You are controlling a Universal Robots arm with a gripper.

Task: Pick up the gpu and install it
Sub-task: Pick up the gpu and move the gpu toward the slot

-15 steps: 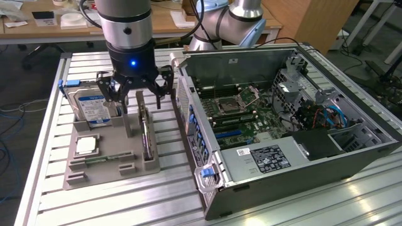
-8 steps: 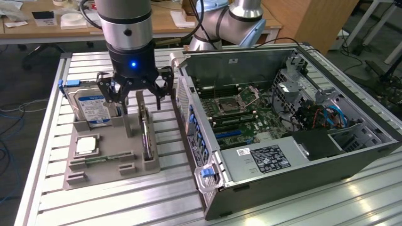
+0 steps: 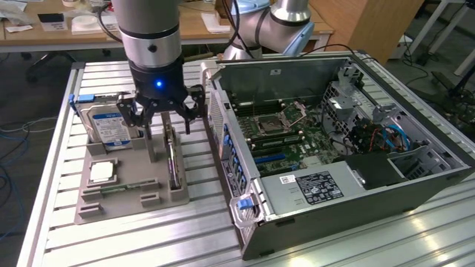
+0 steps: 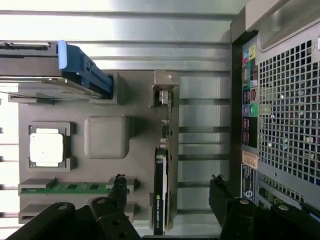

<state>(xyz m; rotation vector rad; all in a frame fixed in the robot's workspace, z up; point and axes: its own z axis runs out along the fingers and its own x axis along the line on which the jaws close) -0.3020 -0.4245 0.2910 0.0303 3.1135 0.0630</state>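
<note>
Your gripper (image 3: 164,115) hangs with its jaws spread wide and empty, straddling the gpu (image 3: 173,158), which stands on edge in its slot at the side of the grey holder tray (image 3: 126,208) nearest the computer case (image 3: 334,144). In the wrist view the card (image 4: 165,190) sits roughly midway between the two fingers, so your alignment looks fair, but the margins on either side are poor. One fingertip (image 4: 118,186) hovers over the end of the memory stick (image 4: 65,188), and if you descend as you are it could land on that slot's wall. The other fingertip (image 4: 218,192) is just beside the case's rear panel (image 4: 250,105), and any drift that way could scrape it. The card is thin and tall, so an uneven close would likely tip it in its slot. Its cooler face may also give you a slippery, lopsided hold. The hard drive (image 3: 110,127) stands near the gripper's other flank.
</note>
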